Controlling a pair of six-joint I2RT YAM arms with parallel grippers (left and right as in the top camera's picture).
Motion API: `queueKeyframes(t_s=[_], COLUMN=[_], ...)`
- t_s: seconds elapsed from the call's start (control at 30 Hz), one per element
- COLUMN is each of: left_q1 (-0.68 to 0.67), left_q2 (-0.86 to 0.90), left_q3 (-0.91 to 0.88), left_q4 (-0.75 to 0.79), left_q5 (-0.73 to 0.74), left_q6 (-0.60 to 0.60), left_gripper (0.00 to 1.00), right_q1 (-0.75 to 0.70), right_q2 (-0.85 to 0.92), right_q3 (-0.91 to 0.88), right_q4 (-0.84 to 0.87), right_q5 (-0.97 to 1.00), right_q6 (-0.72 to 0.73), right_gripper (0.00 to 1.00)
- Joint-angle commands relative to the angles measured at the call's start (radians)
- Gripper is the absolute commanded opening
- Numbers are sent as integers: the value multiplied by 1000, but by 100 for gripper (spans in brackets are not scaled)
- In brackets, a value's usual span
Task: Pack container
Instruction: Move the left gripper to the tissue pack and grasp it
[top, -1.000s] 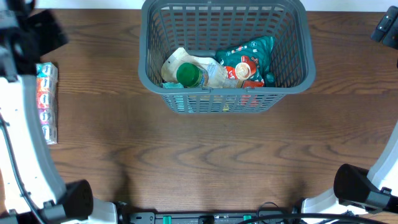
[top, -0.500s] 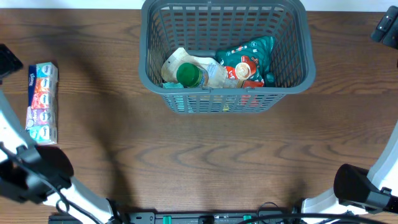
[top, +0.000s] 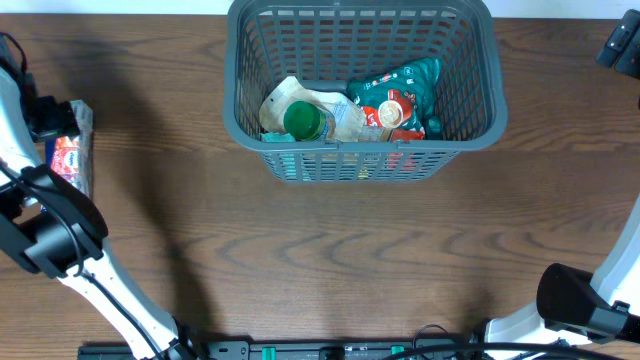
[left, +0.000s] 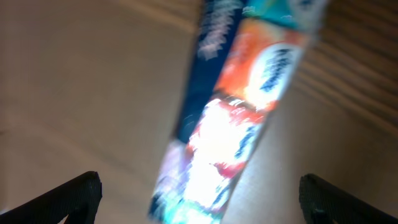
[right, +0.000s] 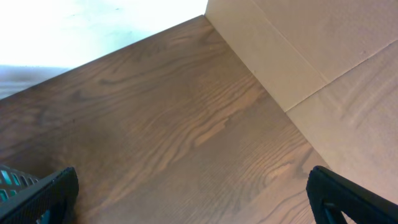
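— Container (top: 232, 112) position, for our entry?
— We log it at the far middle of the table (top: 330, 260), upright. Inside we see an item with a round green cap (top: 303, 121) lying against a pale pouch (top: 290, 95), and a teal packet (top: 410, 80) on the right side.
— And the left hand (left: 199, 199)?
— Open. We see both fingertips (left: 68, 196) wide apart at the bottom corners of the wrist view, with the multicoloured pack (left: 242, 106) running between them, blurred. We cannot tell whether they touch it. From overhead the pack lies at the table's left edge, well apart from the container, partly under the arm.
— The right hand (right: 193, 199)?
— Open too, holding nothing. We note bare table beneath it, and a beige board (right: 323, 74) along the table's edge.
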Motion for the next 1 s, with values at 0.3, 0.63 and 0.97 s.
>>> queueKeyframes(t_s=[0.3, 0.63, 0.97], left_q1=[82, 89, 87], left_q2=[124, 198, 221], left_q3=[-3, -5, -42], left_q4=[72, 93, 107], left_q5=[185, 299, 299], left_q6=[106, 106, 97], left_gripper=[99, 98, 99], right_q1=[-6, -6, -6], right_q2=[0, 0, 0], right_q3=[2, 2, 2], right_q4=[-2, -2, -2], right_q5=[3, 3, 3], right_q6=[18, 18, 18], right_gripper=[99, 99, 99])
